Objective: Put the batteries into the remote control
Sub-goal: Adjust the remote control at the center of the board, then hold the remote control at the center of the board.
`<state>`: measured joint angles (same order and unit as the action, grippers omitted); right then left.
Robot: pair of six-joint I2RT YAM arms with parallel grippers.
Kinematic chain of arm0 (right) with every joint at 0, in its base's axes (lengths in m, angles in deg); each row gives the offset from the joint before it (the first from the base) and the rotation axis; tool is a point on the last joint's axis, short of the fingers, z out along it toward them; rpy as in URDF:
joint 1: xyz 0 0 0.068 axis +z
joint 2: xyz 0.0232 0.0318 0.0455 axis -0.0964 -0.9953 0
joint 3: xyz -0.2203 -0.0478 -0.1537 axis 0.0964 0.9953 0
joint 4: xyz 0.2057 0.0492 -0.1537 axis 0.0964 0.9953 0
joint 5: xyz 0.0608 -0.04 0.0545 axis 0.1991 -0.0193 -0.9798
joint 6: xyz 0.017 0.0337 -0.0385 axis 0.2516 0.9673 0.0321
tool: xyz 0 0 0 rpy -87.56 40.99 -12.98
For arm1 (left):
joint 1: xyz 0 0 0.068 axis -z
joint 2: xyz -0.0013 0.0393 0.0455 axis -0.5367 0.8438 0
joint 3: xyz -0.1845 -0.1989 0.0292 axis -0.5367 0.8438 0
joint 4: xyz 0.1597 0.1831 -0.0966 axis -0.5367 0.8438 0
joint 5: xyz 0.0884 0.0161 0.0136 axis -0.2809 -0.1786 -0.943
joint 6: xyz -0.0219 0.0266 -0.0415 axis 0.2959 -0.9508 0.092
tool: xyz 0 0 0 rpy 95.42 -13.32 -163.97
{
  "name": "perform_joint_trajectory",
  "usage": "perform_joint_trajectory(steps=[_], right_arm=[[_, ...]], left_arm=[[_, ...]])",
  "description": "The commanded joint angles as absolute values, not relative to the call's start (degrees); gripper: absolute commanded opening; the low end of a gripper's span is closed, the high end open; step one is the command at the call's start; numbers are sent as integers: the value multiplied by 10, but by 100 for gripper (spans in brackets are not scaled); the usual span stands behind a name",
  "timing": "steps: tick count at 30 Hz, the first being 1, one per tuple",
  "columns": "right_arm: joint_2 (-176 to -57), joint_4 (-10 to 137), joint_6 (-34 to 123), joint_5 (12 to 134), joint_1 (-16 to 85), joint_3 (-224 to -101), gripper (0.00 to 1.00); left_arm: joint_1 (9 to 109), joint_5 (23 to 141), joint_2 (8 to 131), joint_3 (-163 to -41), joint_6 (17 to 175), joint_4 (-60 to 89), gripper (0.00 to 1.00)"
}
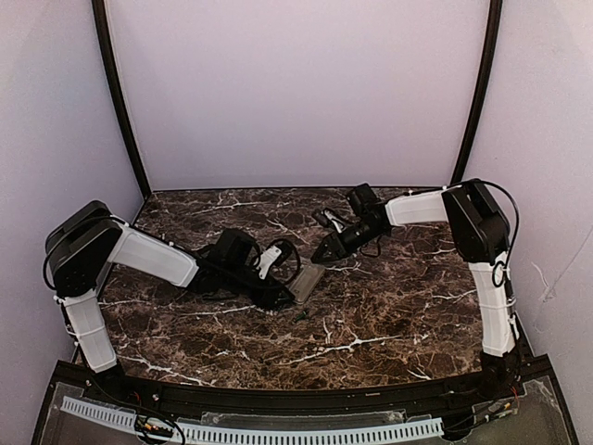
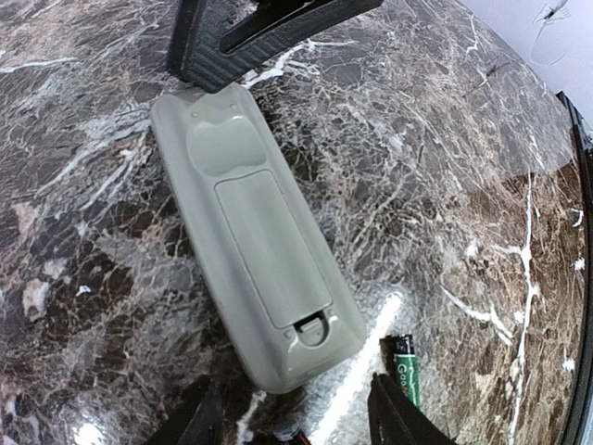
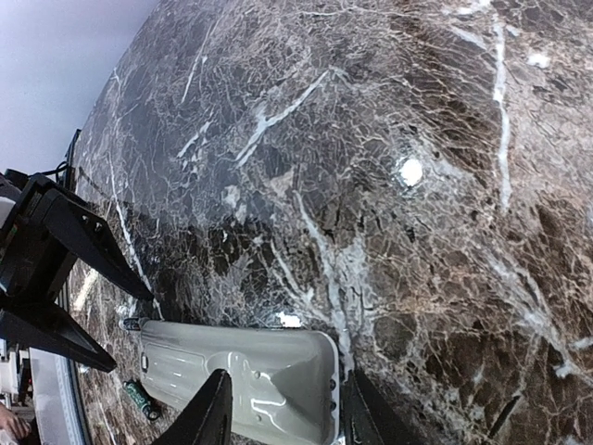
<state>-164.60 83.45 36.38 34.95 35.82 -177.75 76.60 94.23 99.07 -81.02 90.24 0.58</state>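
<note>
The remote control (image 2: 255, 246) lies back up on the marble, grey, with its battery cover closed; it also shows as the remote control (image 1: 308, 281) and the remote control (image 3: 250, 375). My left gripper (image 2: 295, 387) is open, its fingers standing either side of the remote's latch end without touching it. One green battery (image 2: 407, 374) lies just outside the right-hand finger, seen again as the battery (image 3: 141, 398). My right gripper (image 3: 287, 380) is open at the opposite end, one finger over the remote's back and the other just past its end edge.
Dark veined marble tabletop (image 1: 389, 315) stretches around the remote. Pale walls enclose the back and sides. A black rail (image 1: 278, 399) runs along the near edge by the arm bases. Both grippers crowd the remote from opposite ends.
</note>
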Motion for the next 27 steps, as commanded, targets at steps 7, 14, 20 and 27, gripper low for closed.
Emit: perform_joint_trajectory(steps=[7, 14, 20, 27], right_arm=[[-1683, 861, 331, 288, 369, -1807, 36], [-1694, 880, 298, 257, 383, -1828, 37], [-1688, 895, 262, 264, 383, -1822, 42], [-1700, 905, 236, 295, 383, -1821, 47]], left_arm=[[778, 1005, 1012, -831, 925, -15, 52], [784, 1023, 1010, -832, 926, -22, 52], [784, 952, 955, -795, 883, -41, 62], [783, 912, 909, -772, 700, -41, 71]])
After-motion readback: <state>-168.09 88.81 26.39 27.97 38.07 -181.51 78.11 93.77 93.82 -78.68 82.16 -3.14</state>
